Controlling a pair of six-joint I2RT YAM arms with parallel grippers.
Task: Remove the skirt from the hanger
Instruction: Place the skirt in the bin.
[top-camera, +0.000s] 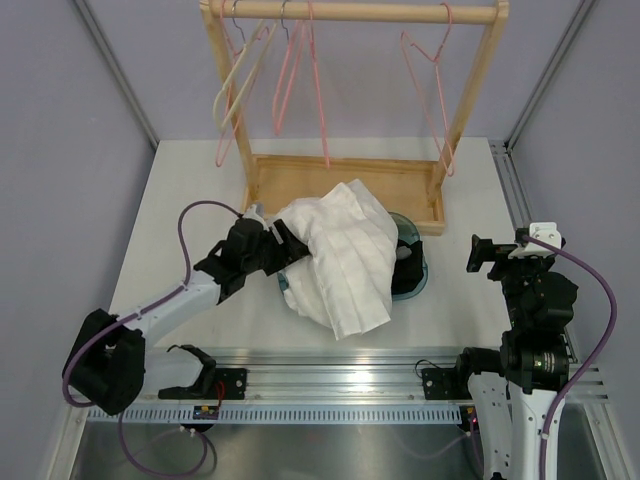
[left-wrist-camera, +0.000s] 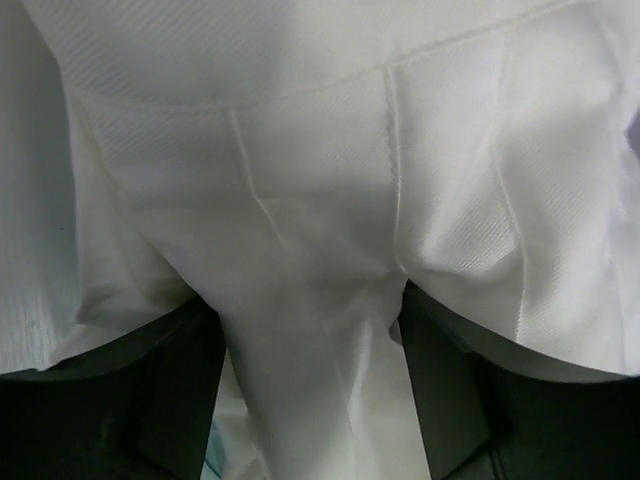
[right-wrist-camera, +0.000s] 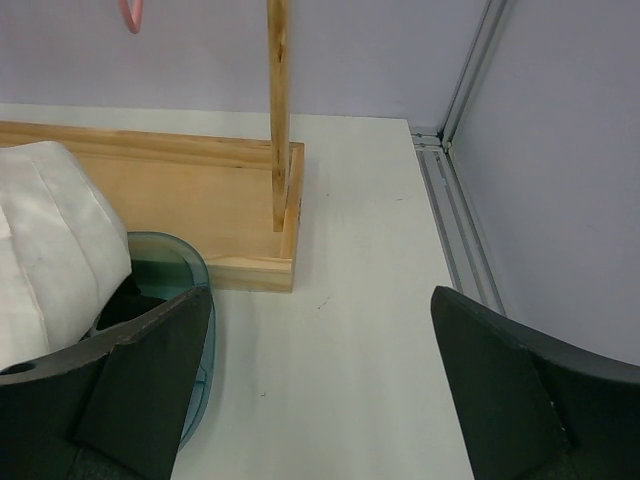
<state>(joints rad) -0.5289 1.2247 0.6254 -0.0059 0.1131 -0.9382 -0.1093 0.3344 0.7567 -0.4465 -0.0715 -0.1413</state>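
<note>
Left wrist: open tool (left-wrist-camera: 310, 395) astride skirt (left-wrist-camera: 330, 180)

Wooden garment rack (top-camera: 345, 12) at the far side of the white counter (top-camera: 190, 190): round top rail on two uprights, these set into a shallow wooden tray base (top-camera: 300, 185), the right upright (right-wrist-camera: 278, 110) standing in the tray's near right corner. Teal translucent tub (top-camera: 418, 265) on the counter just beside the tray's front right corner, only its right side showing, dark inside. Aluminium rail (top-camera: 340, 375) across the near edge, a narrower metal track (top-camera: 505, 175) along the right edge, plain grey walls on the far, left and right sides.
</note>
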